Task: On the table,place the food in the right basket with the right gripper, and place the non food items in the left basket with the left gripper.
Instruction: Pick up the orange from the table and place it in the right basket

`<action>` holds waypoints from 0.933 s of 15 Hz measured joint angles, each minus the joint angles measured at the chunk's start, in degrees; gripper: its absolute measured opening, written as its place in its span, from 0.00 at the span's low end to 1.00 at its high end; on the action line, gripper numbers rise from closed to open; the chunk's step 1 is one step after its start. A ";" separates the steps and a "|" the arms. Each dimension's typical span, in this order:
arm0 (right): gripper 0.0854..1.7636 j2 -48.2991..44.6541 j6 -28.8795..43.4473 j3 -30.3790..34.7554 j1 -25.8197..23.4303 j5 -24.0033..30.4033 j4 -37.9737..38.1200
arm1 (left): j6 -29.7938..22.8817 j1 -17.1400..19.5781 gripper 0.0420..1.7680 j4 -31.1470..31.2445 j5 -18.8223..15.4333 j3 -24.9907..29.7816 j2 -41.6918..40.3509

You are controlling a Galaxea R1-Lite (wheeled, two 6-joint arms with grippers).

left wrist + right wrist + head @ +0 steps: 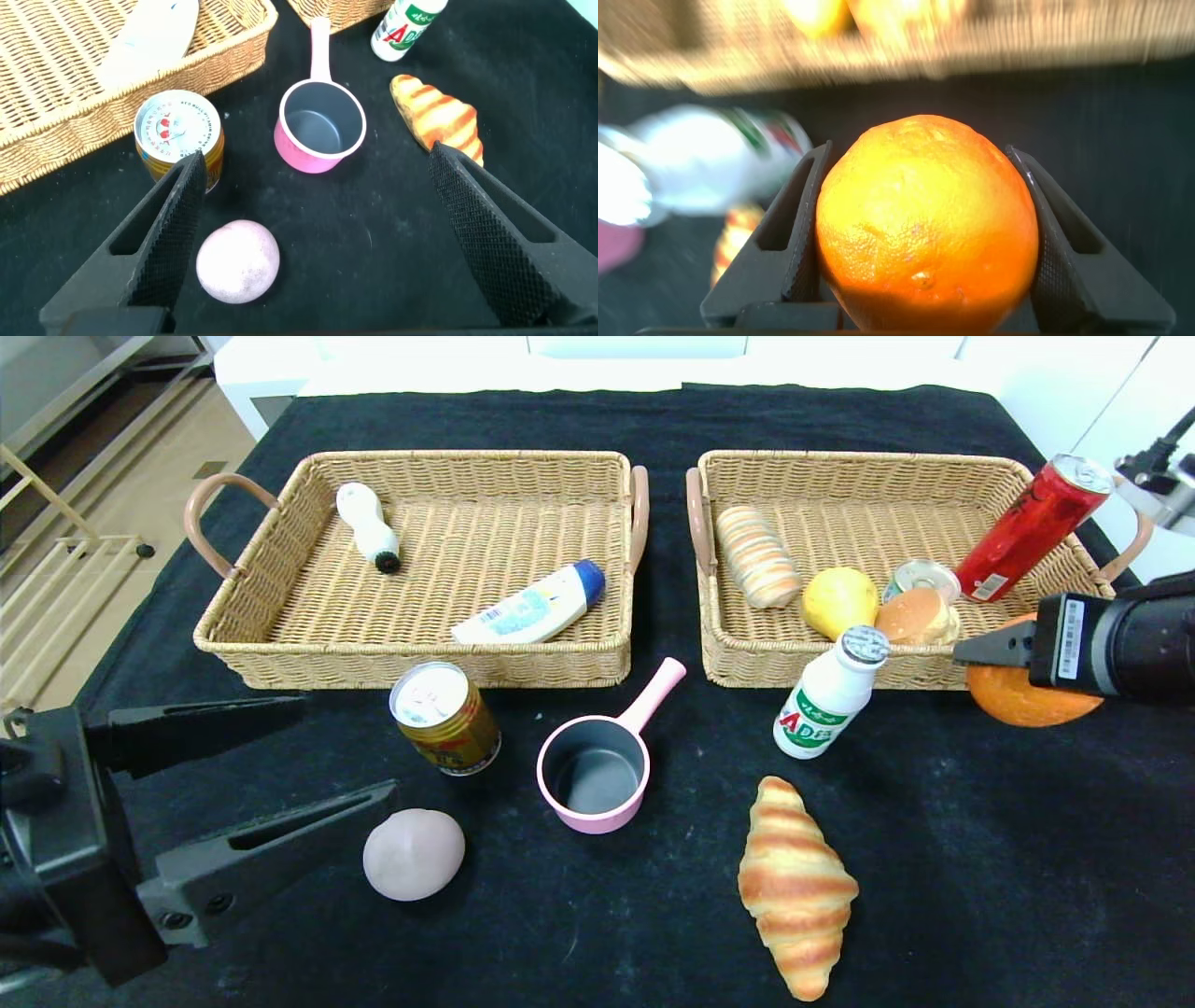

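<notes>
Two woven wicker baskets with curved handles sit side by side on the black cloth-covered tabletop (980, 859). The left basket (280, 658) holds a white bottle with a blue cap (532, 607); the right basket (747, 663) holds a glossy yellow lemon (837, 600) and a red cylindrical can (1032, 527). In front lie a ridged croissant (796, 887), a pink saucepan (595, 775) and a smooth pale egg-shaped item (413, 854). The right tool (926, 233) pinches a dimpled orange (926, 224) between its textured pads, just outside the right basket's front corner. The left tool (313, 243) is spread wide above the egg-shaped item, holding nothing.
</notes>
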 joint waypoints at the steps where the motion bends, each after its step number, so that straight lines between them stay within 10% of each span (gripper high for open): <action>1: 0.68 1.27 -1.24 -3.06 -0.02 0.00 -0.01 | 0.00 0.00 0.97 -0.02 0.01 -0.05 -0.09; 14: 0.68 21.14 -8.17 -27.65 -6.21 -0.18 -10.45 | 0.06 0.05 0.97 -0.26 -0.07 -0.35 -1.41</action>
